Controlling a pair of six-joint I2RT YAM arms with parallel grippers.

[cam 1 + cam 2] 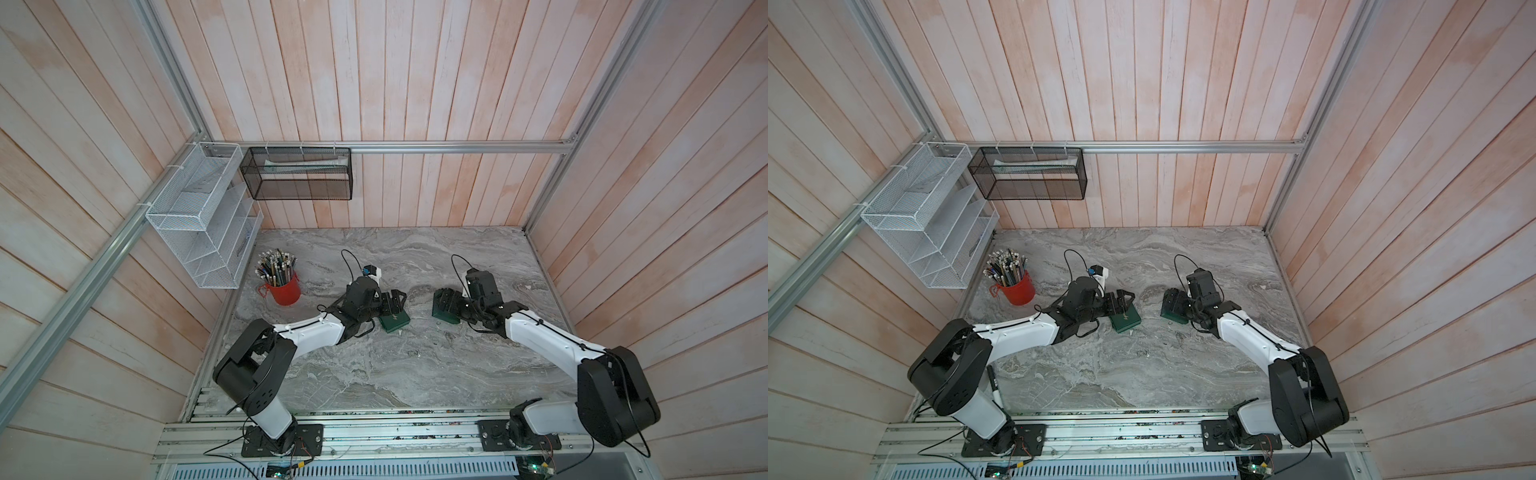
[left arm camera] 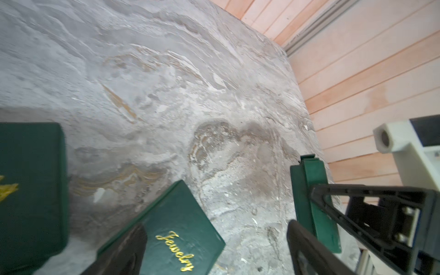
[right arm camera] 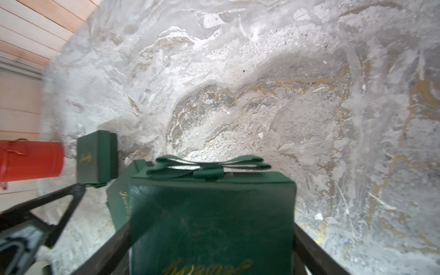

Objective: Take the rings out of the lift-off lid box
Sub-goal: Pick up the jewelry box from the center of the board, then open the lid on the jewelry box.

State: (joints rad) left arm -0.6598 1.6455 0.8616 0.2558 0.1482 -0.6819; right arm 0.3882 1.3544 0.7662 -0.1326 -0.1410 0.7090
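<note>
Grey marble is seen all over the table, and pink board walls are set around it. Near the middle, the left claw is held over a flat green lid marked "Jewelry" in gold, with its fingers spread wide. One finger is seen apart from the lid. Another green box is placed just beside the lid. A green box with a bow is gripped tight between the fingers of the right claw. Where the rings are cannot be told. Farther back, a red cup is filled with pens. A white wire rack and a black mesh basket are hung on the walls.
</note>
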